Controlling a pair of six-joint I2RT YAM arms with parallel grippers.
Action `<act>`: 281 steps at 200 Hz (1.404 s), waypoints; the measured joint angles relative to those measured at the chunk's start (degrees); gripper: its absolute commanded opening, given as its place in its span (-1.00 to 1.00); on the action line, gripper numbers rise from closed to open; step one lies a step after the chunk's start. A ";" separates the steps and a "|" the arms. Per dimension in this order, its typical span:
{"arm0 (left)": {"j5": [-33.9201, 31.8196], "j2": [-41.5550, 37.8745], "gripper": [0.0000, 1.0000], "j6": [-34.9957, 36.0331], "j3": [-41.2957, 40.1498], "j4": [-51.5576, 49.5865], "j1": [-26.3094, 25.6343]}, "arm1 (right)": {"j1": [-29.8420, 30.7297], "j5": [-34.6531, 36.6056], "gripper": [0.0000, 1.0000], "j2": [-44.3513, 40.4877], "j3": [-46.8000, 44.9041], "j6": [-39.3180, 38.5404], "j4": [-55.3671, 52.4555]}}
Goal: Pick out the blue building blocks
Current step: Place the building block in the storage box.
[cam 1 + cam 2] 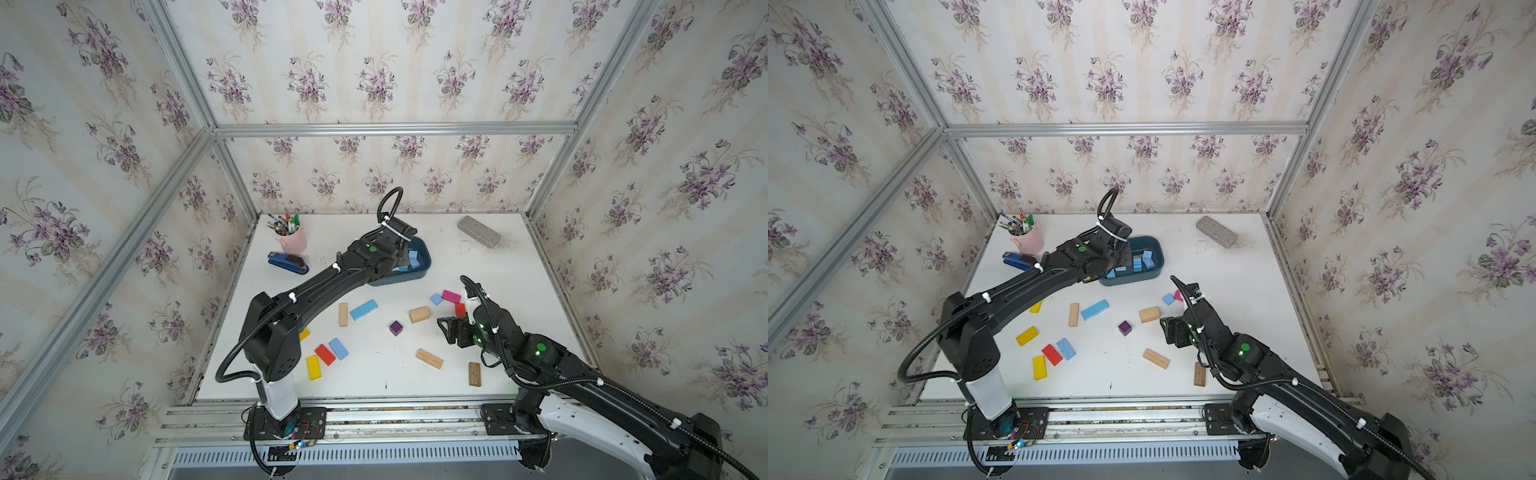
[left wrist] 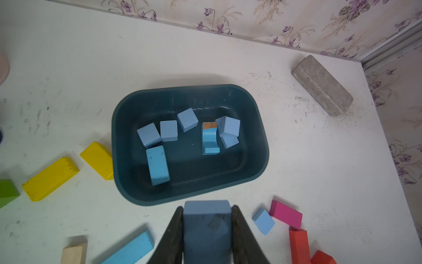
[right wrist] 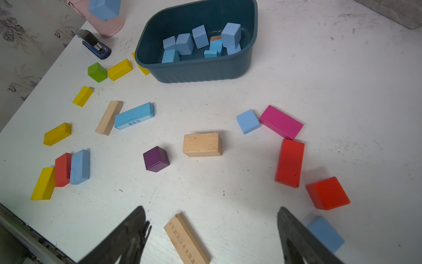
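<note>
The held block [image 2: 206, 235], a blue one, is clamped by its two flat sides between the fingers of the left pincer [image 2: 207, 209], and its end stands out past the fingertips. The tray [image 2: 191, 88] lies just ahead of and below those fingertips. About seven blue blocks [image 2: 157, 165] are gathered in it, among them a notched block [image 2: 210, 141]. Release into the tray is judged to be the step in hand.

The right pincer [image 3: 212, 212] is spread wide and nothing is held in it. A wood block [image 3: 186, 237] lies on the table below the gap, and the near block [image 3: 325, 233], also blue, lies just outside one finger. Farther ahead, a blue cube [image 3: 247, 121] is set close against a pink block [image 3: 280, 122]. A long brick [image 3: 134, 115] lies well off to one side, and beyond it a short brick [image 3: 80, 166] is pressed side-on against a red block [image 3: 62, 169].

The blue pieces are taken to be light, stiff painted wood that is not fragile, with fair grip offered by the matte paint. Two flat opposite faces should be taken across the narrow width, near the middle of the length, so that no tipping is caused. Where a neighbour is touched, the free faces are better used, so the short brick would be taken by its two ends.
</note>
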 measured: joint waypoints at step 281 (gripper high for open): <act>15.61 9.90 0.86 2.49 10.95 -3.54 5.51 | 0.00 -1.90 0.99 -3.19 -1.09 1.03 -0.26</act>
